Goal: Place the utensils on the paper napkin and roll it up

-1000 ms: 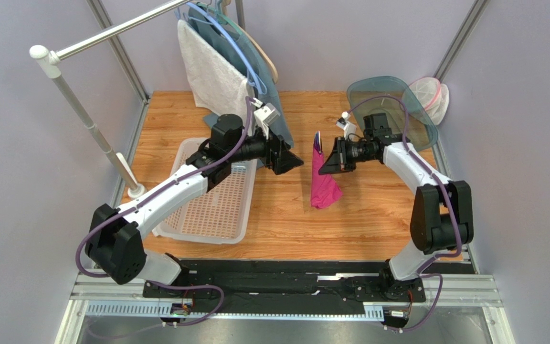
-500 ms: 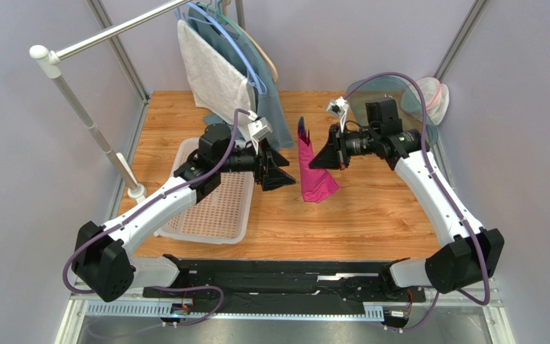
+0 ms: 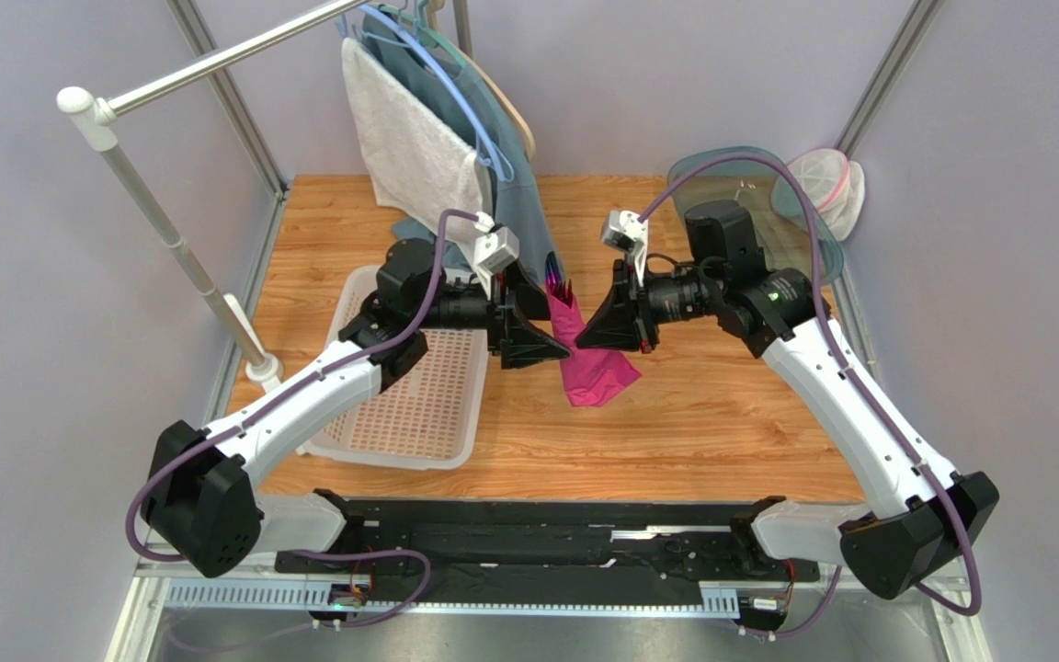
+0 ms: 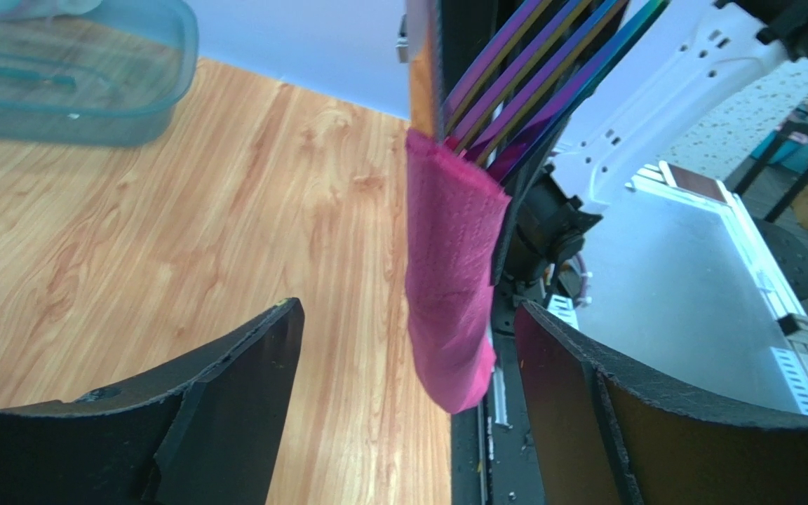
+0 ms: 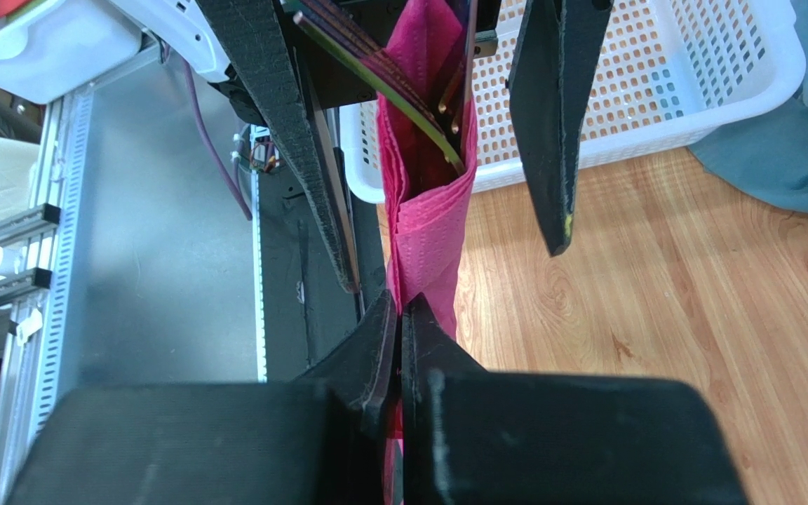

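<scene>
The paper napkin (image 4: pixel 450 284) hung as a loose roll, seemingly clear of the tabletop (image 3: pixel 715 414) — utensils (image 4: pixel 514 74) poking from its upper end, long axis roughly upright. The right gripper (image 5: pixel 398 310) had its jaws pressed together on the napkin's lower part. The left gripper (image 4: pixel 408 307) was the one placed to act: jaws apart, one on each side of the roll, neither seen touching it, so closing would likely catch it across its width. The white basket (image 3: pixel 418 400) lay under the left arm and the teal cloth (image 5: pixel 788 158) just beyond — nothing stood between jaws and roll.
</scene>
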You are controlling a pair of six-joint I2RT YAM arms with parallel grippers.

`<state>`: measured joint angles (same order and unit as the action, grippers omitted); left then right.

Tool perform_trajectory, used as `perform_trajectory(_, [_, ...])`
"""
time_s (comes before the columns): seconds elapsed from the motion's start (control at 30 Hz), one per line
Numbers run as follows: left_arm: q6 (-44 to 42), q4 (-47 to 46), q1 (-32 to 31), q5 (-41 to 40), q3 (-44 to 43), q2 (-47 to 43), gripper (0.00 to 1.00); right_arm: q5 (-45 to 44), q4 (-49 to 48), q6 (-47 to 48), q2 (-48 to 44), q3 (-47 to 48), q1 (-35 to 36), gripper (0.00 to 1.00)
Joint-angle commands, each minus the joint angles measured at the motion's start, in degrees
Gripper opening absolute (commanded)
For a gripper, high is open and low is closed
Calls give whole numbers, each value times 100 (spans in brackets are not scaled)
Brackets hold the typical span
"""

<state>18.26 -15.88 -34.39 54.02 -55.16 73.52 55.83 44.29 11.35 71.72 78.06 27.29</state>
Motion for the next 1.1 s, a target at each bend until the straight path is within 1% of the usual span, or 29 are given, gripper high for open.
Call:
perform_trajectory(0.0, [257,-925,29,583,58,5,79,-160,-61,393,-220,218,224,0])
perform_trajectory(0.03, [266,-952,29,618,58,14,76,-195,-61,403,-220,218,233,0])
perform_trajectory(0.13, [318,-1057,29,715,49,22,73,-274,-26,481,-220,245,303,0])
perform_trajectory(0.27, [467,-1198,29,724,23,31,70,-467,-35,526,-238,227,382,0])
perform_trajectory(0.4, [696,-1303,29,575,40,49,64,-617,-184,473,-264,201,453,0])
perform_trajectory(0.43, [775,-1330,29,540,49,66,60,-644,-210,464,-264,201,462,0])
perform_trajectory(0.5, [845,-1365,29,443,49,110,59,-679,-254,447,-273,192,488,0])
perform_trajectory(0.6, [1064,-1444,29,390,49,189,50,-714,-316,420,-273,192,514,0])
perform_trajectory(0.63, [1118,-1523,29,364,49,207,44,-723,-316,411,-273,192,523,0])
perform_trajectory(0.7, [1275,-1602,29,311,49,259,40,-732,-369,377,-273,201,523,0])
perform_trajectory(0.73, [1329,-1707,29,302,49,277,33,-714,-369,376,-273,201,532,0])
perform_trajectory(0.8, [1469,-1804,29,337,58,321,29,-714,-395,376,-273,192,523,0])
perform_trajectory(0.83, [1522,-1892,29,320,58,330,22,-714,-386,385,-273,183,532,0])
perform_trajectory(0.9, [1627,-1971,47,337,49,348,12,-723,-378,411,-290,148,532,0])
perform_trajectory(0.93, [1663,-2024,47,337,49,356,5,-749,-386,411,-317,130,532,0])
perform_trajectory(0.97, [1689,-2033,55,337,49,339,1,-749,-378,420,-326,113,523,0])
perform_trajectory(1.07, [1795,-2086,99,425,5,339,0,-793,-378,446,-361,69,523,0])
